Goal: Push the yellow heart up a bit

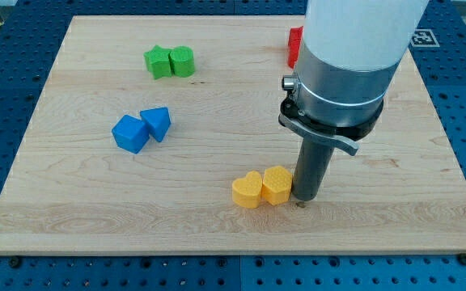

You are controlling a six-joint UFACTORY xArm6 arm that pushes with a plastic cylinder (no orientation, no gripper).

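The yellow heart (247, 190) lies on the wooden tabletop (217, 121), below the centre and toward the view's bottom. It touches a second yellow block (277, 184), apparently hexagonal, on its right side in the view. Together they form a close pair.

Your end effector is a plain dark rod with no jaws, so it neither opens nor closes and grips nothing. My tip (304, 199) rests at the tabletop just beside the right edge of the second yellow block. You cannot confirm from this view whether they make contact. The tip is not touching the yellow heart; the second yellow block sits between them.

The rod descends from a grey collar and a large white arm housing (354, 32) that fills the view's upper right.

Well apart, at the view's left of centre, a blue cube (130, 133) and a blue triangular block (157, 123) touch each other. Toward the view's top, two green blocks (169, 62) sit side by side. A red block (294, 46) shows partly at the top, its right portion hidden behind the arm housing.
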